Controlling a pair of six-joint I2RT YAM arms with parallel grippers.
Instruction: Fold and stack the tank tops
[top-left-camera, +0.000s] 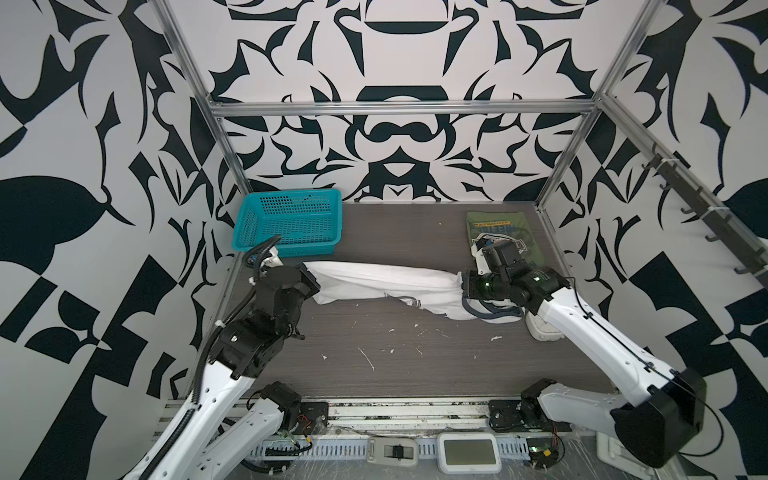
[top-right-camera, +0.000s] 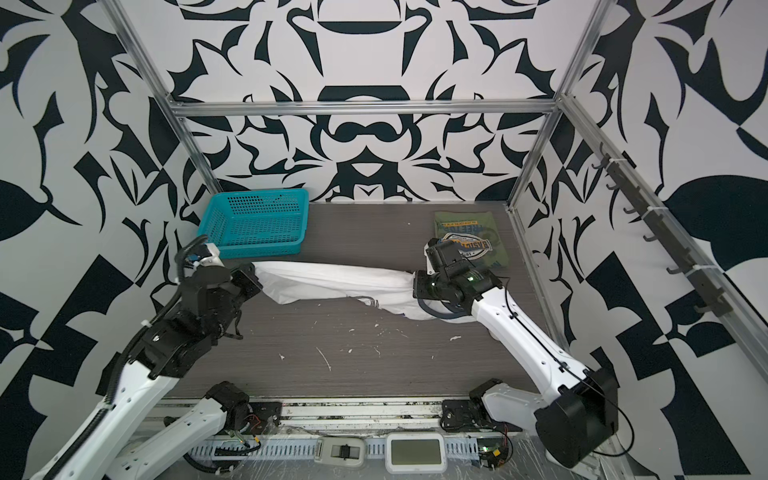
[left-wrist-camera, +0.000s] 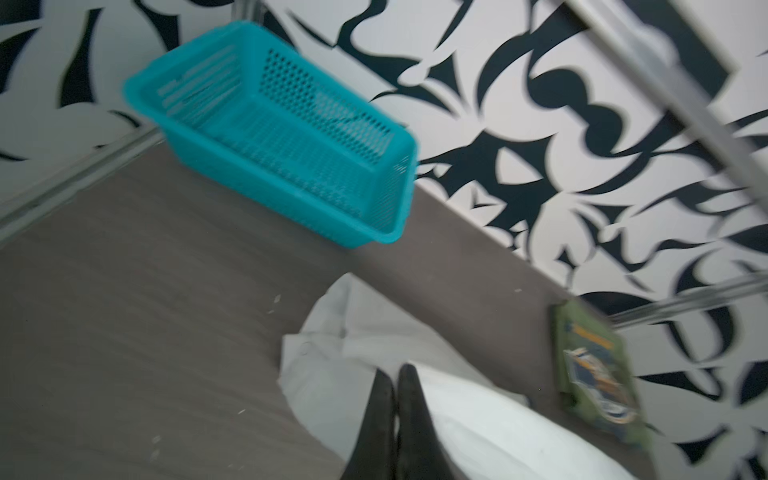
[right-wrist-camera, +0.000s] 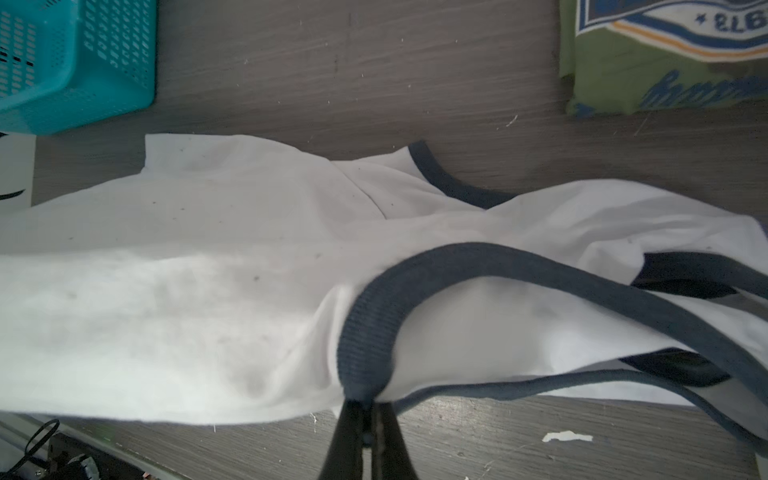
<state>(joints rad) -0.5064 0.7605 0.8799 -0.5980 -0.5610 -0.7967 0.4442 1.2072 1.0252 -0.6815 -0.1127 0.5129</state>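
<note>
**Ana:** What could go wrong from here?

**Ben:** The white tank top (top-left-camera: 374, 278) hangs stretched between the two arms and sags toward the surface (top-left-camera: 395, 361). The right end effector (right-wrist-camera: 368, 405) is clamped on just a rolled bit of the navy trim (right-wrist-camera: 361, 332). A hard pull apart would likely drag the ribbing out of that narrow bite and drop that end in a heap.

**Ana:** And the other side?

**Ben:** The left end effector (left-wrist-camera: 397, 374) has its fingers pressed together on the opposite end of the cloth. Its wrist view is blurred, so how much fabric it has cannot be told. A thin pinch may slip there too.

**Ana:** Is anything nearby at risk?

**Ben:** The olive tank top (top-left-camera: 494, 222) lies folded in the far right corner, just behind the right wrist, so a careless swing could scuff it open. The basket (top-left-camera: 291, 249) sits close to the left arm.

**Ana:** How does the white one look?

**Ben:** It is bunched lengthwise into a wrinkled band, faintly smudged grey, with its straps dangling loose near the right arm. It is not flat, so its fold seems not yet begun.
</note>
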